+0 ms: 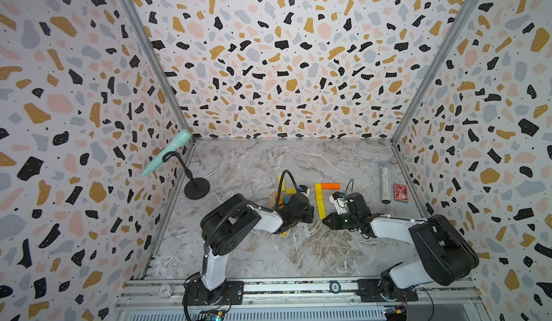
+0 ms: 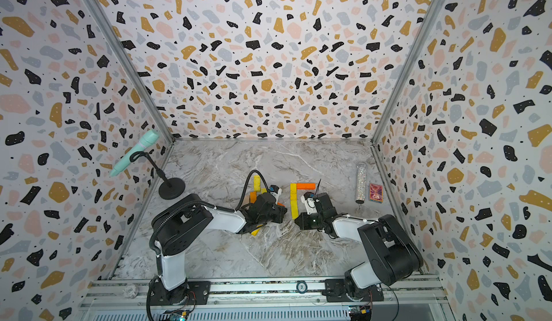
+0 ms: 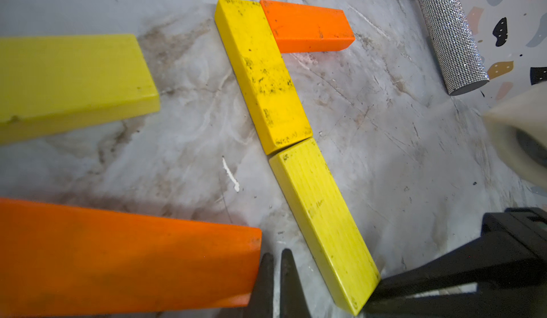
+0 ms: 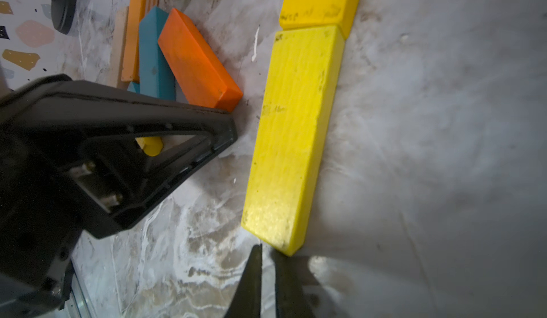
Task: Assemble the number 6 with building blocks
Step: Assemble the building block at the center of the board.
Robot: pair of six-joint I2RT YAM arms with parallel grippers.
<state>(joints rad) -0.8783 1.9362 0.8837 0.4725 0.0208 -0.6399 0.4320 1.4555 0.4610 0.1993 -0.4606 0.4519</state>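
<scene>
Left gripper (image 3: pixel 276 272) jaws pressed together, empty. Right gripper (image 4: pixel 268 260) jaws nearly closed, empty, perhaps touching the yellow plank (image 4: pixel 293 136), lower centre.

Speckled terrazzo-pattern walls (image 1: pixel 283 65) close the far, left and right sides, joined by metal corner posts (image 1: pixel 150 53). The floor (image 1: pixel 254 161) is grey-veined marble.

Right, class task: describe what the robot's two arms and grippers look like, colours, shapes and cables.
Both the left arm and right arm have white link shells between bulky black joint housings. A black ribbed cable runs along the left arm. The left gripper and right gripper are black, with tapered, pointed fingers.
</scene>
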